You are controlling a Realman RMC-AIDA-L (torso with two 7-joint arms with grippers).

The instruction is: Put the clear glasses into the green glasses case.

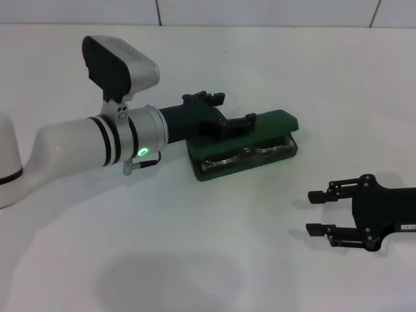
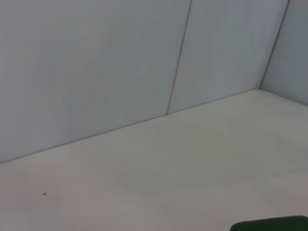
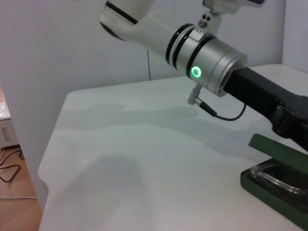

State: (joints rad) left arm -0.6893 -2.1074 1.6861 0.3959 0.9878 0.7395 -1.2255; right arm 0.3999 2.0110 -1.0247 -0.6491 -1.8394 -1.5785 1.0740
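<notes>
The green glasses case [image 1: 214, 170] lies mid-table, its lid [image 1: 273, 123] tilted partway down over the base. The clear glasses [image 1: 247, 155] lie inside the base, showing through the gap. My left gripper [image 1: 239, 108] reaches across from the left, open, one finger resting on the lid's top and the other raised behind it. My right gripper [image 1: 312, 211] hovers open and empty near the table's front right, apart from the case. The right wrist view shows the case [image 3: 269, 192], the glasses [image 3: 276, 175] in it and the left arm [image 3: 211, 62] above. A sliver of the case [image 2: 269, 225] shows in the left wrist view.
The white table [image 1: 195, 260] meets a pale panelled wall [image 2: 120, 62] at the back. The table's edge [image 3: 48, 159] drops off to a floor with cables in the right wrist view.
</notes>
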